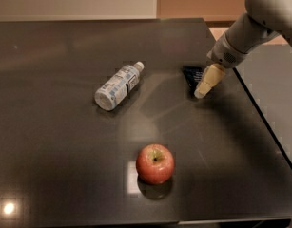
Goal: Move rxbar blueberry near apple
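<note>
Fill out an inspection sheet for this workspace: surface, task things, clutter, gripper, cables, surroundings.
Surface: dark glossy table, with a lamp glare at the front left.
Task things: rxbar blueberry lies flat near the right edge, partly covered by the gripper. The apple sits stem up near the front, well apart from the bar.
Clutter: plastic bottle on its side, left of the bar.
Gripper: gripper points down at the bar's right end.
Cables: nothing seen.
Surroundings: pale wall and brown panel behind.
</note>
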`<action>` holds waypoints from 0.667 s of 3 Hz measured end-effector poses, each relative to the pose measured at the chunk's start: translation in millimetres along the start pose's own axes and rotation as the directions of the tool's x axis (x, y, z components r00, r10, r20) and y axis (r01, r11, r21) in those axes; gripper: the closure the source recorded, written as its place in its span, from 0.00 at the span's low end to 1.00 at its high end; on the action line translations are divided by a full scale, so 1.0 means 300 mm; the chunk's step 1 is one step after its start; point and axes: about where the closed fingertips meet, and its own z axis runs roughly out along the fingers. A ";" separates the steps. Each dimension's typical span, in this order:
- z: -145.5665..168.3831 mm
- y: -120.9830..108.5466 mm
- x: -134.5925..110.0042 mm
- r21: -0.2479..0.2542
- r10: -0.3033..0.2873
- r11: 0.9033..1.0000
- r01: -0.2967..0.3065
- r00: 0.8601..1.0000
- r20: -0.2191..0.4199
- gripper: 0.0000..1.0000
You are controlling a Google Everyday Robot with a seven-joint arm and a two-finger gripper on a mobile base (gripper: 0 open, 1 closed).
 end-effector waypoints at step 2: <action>0.044 0.003 -0.005 -0.030 0.006 1.000 -0.006 1.000 -0.014 0.24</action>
